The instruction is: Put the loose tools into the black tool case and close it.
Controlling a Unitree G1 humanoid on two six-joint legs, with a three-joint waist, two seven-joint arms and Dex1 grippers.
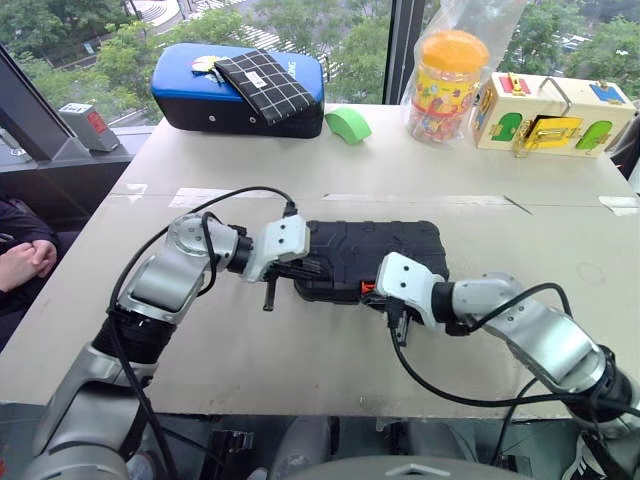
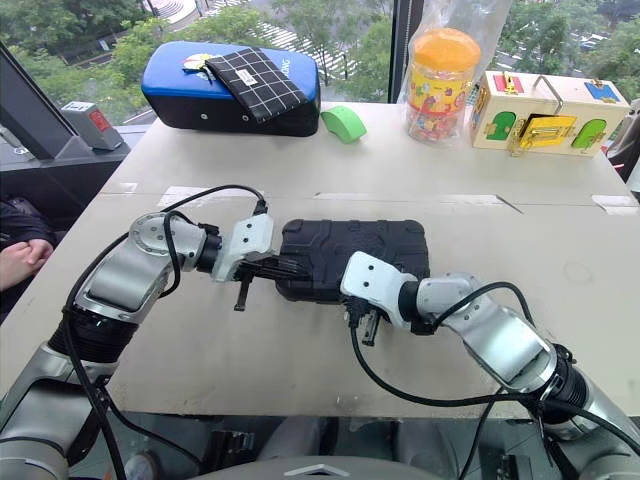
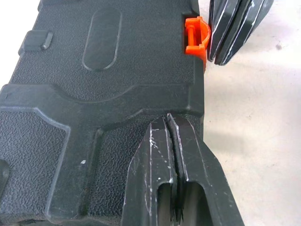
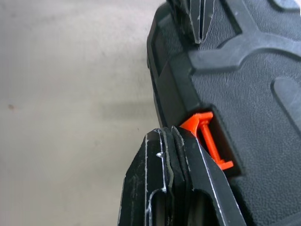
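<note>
The black tool case [image 1: 370, 252] lies closed and flat in the middle of the table, with its small orange latch [image 3: 195, 40] on the front edge. My left gripper [image 3: 168, 118] is shut, and its tips rest on the lid at the case's left end. My right gripper [image 4: 167, 133] is also shut, its tips against the case's front edge right beside the orange latch [image 4: 207, 136]. Neither gripper holds anything. The loose tools are out of view.
At the back of the table stand a blue-topped case with a checked pouch [image 1: 240, 85], a green object [image 1: 347, 124], an orange-lidded jar in a clear bag [image 1: 447, 85] and a wooden toy box [image 1: 550, 112]. A person's hands [image 1: 25, 260] rest at the far left.
</note>
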